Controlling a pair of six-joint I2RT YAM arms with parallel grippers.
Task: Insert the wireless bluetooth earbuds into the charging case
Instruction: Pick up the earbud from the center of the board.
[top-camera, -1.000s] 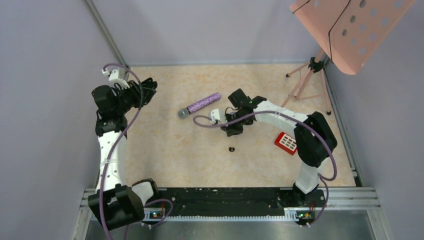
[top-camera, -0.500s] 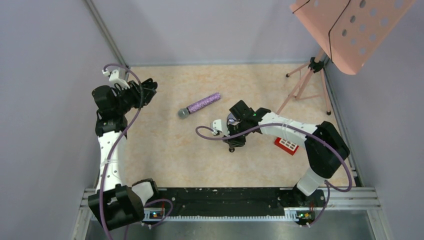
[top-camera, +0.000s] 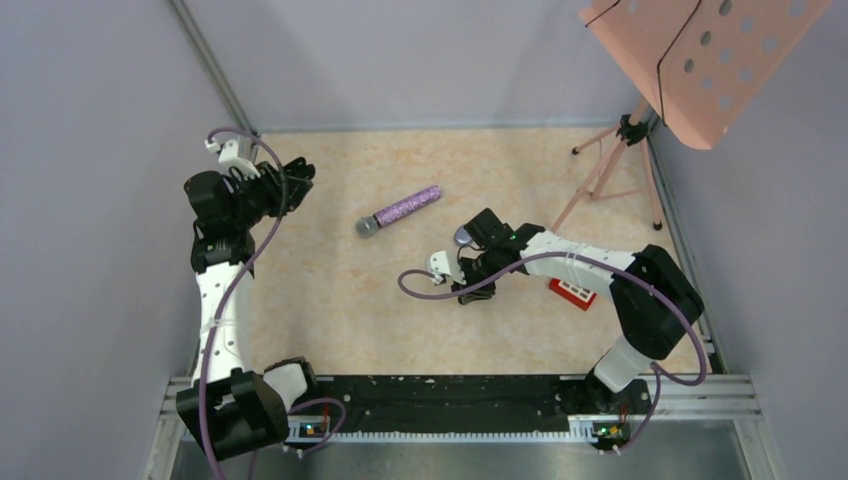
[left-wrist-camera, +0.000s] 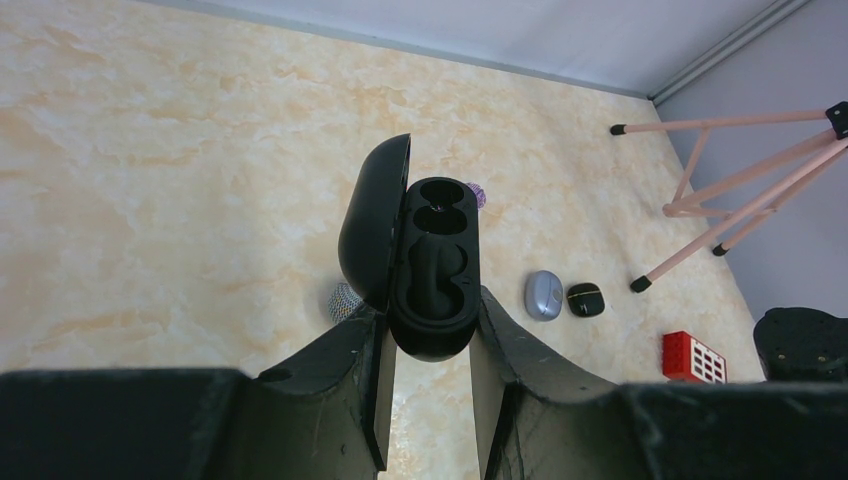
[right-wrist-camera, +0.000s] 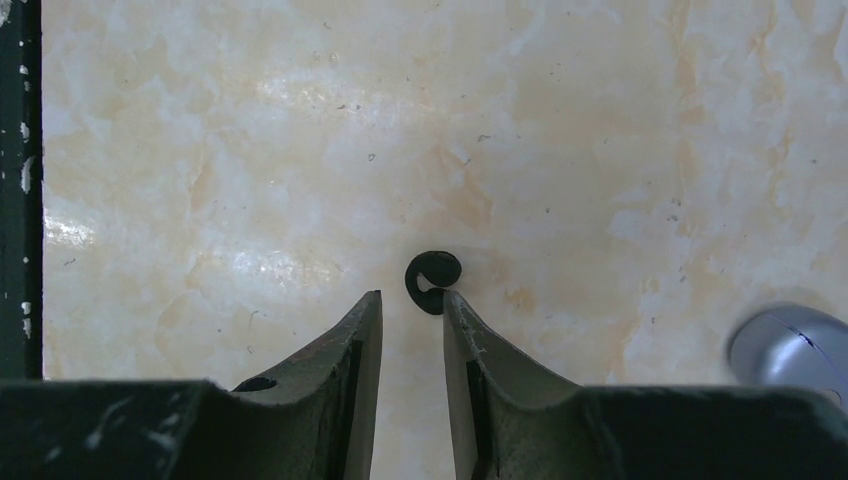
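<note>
At the right gripper (right-wrist-camera: 412, 300), jaws stood narrowly parted, the black earbud (right-wrist-camera: 432, 281) at their 12 o'clock, ungrasped. Within the last second this arm had slid across from beside the microphone (top-camera: 400, 211); pickup appeared imminent. Meanwhile the left gripper (left-wrist-camera: 432, 305) pinched the open charging case (left-wrist-camera: 437, 262). Marbled beige table (top-camera: 330, 300), lilac walls (top-camera: 450, 60).

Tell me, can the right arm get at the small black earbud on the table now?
Probably yes. The right gripper hangs open just short of the black earbud, and nothing lies between them.
</note>
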